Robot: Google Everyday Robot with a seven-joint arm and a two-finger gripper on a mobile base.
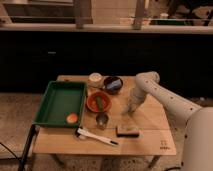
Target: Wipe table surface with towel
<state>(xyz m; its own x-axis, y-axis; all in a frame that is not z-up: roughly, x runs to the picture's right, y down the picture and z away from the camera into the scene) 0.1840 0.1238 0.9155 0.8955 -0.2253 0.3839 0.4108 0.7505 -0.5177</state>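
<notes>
Here, 1 camera view, looking down at a wooden table set before a dark counter front.

Item 1: the gripper, at the end of a white arm that reaches in from the right. It hangs low over the table's middle, right of the orange bowl and up from the towel. It is apart from the towel and has hold of nothing that can be made out. How far the jaws stand apart cannot be told from this view.

Item 2: the towel, a small dark folded pad lying flat on the table near the front edge, just below the gripper.

Item 3: a green tray on the table's left side, with 1 small orange object in its near right corner.

Item 4: an orange bowl just right of the tray, holding something greenish.

Item 5: a dark bowl behind it, with bluish contents.

Item 6: a pale round container at the back edge, left of the dark bowl.

Item 7: a small metal cup in front of the orange bowl.

Item 8: a white-handled utensil lying slantwise near the front edge.

Item 9: a dark printed mark at the table's front right corner, not readable.
</notes>
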